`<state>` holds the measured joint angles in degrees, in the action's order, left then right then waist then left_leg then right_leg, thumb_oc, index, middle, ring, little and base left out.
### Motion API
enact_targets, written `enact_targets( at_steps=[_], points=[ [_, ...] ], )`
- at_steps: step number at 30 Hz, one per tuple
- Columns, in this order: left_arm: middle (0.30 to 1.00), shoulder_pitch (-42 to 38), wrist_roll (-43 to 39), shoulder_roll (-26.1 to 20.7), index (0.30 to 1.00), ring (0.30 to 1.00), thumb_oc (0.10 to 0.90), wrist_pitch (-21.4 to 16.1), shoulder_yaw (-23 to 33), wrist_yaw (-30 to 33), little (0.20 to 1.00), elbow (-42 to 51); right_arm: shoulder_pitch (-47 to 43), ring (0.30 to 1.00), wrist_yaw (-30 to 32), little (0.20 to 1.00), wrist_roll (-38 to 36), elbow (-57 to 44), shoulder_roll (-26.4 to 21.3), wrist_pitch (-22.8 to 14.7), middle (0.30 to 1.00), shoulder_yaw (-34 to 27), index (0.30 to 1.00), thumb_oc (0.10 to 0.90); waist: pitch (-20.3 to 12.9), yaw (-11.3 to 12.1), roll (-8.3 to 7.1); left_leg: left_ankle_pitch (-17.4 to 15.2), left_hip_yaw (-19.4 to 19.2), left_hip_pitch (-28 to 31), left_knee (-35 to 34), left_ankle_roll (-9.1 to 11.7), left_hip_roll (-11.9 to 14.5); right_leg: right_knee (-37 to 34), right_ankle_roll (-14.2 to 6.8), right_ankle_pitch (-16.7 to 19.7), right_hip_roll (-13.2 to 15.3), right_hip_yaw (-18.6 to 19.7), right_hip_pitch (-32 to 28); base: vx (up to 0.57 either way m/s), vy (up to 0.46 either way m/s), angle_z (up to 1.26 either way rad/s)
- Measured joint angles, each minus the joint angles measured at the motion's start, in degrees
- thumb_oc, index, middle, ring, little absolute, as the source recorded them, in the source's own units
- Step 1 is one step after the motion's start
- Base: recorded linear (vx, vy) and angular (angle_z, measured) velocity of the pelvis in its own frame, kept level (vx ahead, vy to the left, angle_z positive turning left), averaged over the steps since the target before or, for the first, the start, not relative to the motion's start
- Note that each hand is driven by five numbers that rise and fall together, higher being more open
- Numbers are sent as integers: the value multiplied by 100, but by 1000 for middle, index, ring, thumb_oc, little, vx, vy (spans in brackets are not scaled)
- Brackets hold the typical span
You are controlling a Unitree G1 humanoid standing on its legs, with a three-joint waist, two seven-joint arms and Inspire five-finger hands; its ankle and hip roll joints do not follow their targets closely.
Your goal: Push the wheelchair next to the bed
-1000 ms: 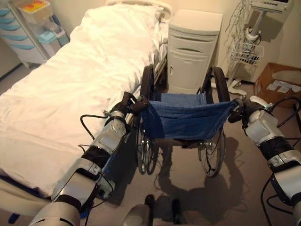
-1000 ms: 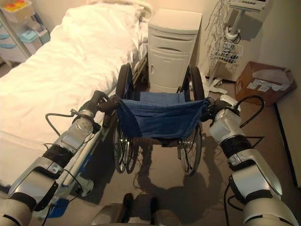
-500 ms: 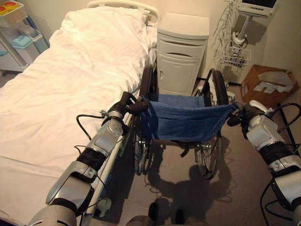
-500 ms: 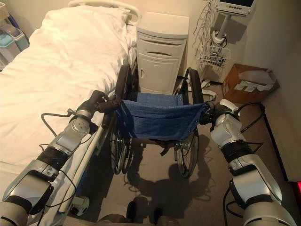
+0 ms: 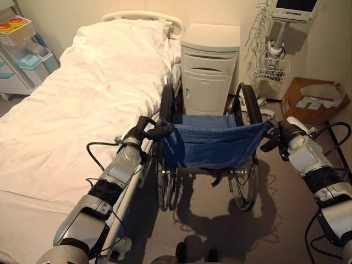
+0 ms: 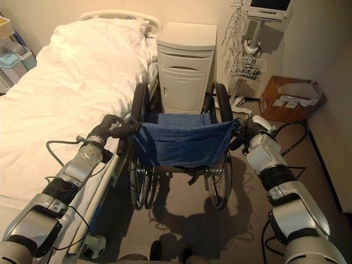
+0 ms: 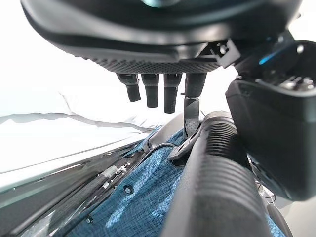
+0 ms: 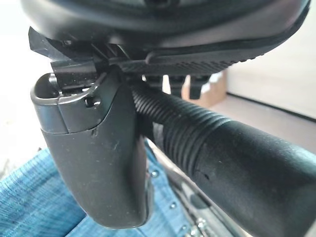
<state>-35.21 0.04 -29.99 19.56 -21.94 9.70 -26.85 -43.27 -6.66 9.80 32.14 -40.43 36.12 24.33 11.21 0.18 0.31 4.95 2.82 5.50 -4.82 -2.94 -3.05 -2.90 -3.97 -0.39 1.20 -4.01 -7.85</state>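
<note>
While both arms reach forward: each robot hand has opened around one push handle of the wheelchair [image 5: 212, 146].
Left robot hand [image 5: 144, 127]: fingers [image 7: 150, 89] spread open beside the ribbed left push handle [image 7: 217, 187], thumb on its other side; it sits just beside the bed's edge.
Right robot hand [image 5: 281, 135]: opening around the ribbed right push handle [image 8: 222, 153], thumb beside the grip.
Wheelchair position: on the floor, alongside the right edge of the bed [image 5: 82, 104], its left wheel [image 5: 166, 104] close against the bed frame; the front faces the white bedside cabinet [image 5: 209, 69], which stands just ahead of it.
Wheelchair seat: blue fabric backrest [image 6: 181, 144] stretched between the two handles, seat unoccupied.
Bed: covered in white sheets, headboard rail [image 5: 144, 15] at the wall.
Surroundings: a monitor stand with a wire basket [image 5: 270, 69] to the right of the cabinet, a cardboard box [image 5: 316, 99] on the floor beyond it, and a trolley with pale blue drawers [image 5: 25, 58] at the far side of the bed.
</note>
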Motion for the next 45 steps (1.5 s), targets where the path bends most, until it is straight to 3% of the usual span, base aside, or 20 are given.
enact_targets(
  at_steps=[5, 11, 18, 25, 28, 31, 39, 45],
  points=[
    [900, 3, -294, -7, 900, 900, 800, 84, 116, -122, 900, 14, -4, 900, -2, 900, -1071, -202, -199, 253, 900, -151, 900, 800, 0, 3, -5, 0, 4, 12, -12, -1, 2, -4, 6, -4, -1, -7, -10, 0, 0, 0],
    [900, 234, -1481, -20, 900, 900, 800, 53, 539, -290, 900, -26, -34, 900, -113, 900, -2818, -222, -595, 331, 900, -183, 900, 800, 10, -68, -65, -1, 9, 68, -36, -1, 12, -13, 43, -28, -6, -77, -62, 4, 1, 2],
    [900, 516, -2404, -23, 900, 900, 800, -290, 830, -320, 900, -51, -33, 900, -65, 900, -3723, -198, -752, 303, 900, -193, 900, 800, 50, -103, -134, -2, 2, 70, -36, -1, 24, -13, 44, -28, -13, -109, -59, 2, 0, 1],
    [900, 854, -3439, 17, 900, 900, 800, -801, 1073, -373, 900, -127, 188, 900, 178, 900, -4783, -88, -762, -104, 900, -587, 900, 800, 70, -126, -168, -3, -13, 63, -38, -1, 38, -47, 44, -29, -23, -113, -60, 0, 0, 0],
    [900, 1278, -4403, 114, 900, 900, 800, -1093, 1382, -584, 900, -137, 579, 900, 225, 900, -5321, -87, -767, -463, 900, -1075, 900, 800, 87, -105, -197, -2, -19, 40, -38, -37, 38, -96, 46, -26, -24, -119, -60, 0, 0, 0],
    [900, 1487, -5102, 241, 900, 900, 800, -1243, 1421, -820, 900, -148, 718, 900, 269, 900, -5690, -86, -773, -526, 900, -1285, 900, 800, 94, -102, -209, -20, -32, 36, -38, -66, 38, -112, 46, -26, -24, -119, -60, -4, -8, -2],
    [900, 1658, -6012, 265, 900, 900, 800, -1320, 1701, -1384, 900, -618, 1002, 900, 309, 900, -7115, 127, -838, -652, 900, -1746, 900, 800, 119, -140, -254, -36, -52, 27, -41, -77, 38, -156, 46, -26, -24, -118, -62, 0, 0, 0],
    [900, 2322, -7083, 296, 900, 900, 800, -1309, 2057, -1501, 900, -1139, 1362, 900, 204, 900, -7797, 193, -845, -888, 900, -2379, 900, 800, 150, -107, -310, -51, -87, 12, -41, -88, 36, -188, 47, -24, -21, -116, -61, 0, 0, 0]
  ],
)
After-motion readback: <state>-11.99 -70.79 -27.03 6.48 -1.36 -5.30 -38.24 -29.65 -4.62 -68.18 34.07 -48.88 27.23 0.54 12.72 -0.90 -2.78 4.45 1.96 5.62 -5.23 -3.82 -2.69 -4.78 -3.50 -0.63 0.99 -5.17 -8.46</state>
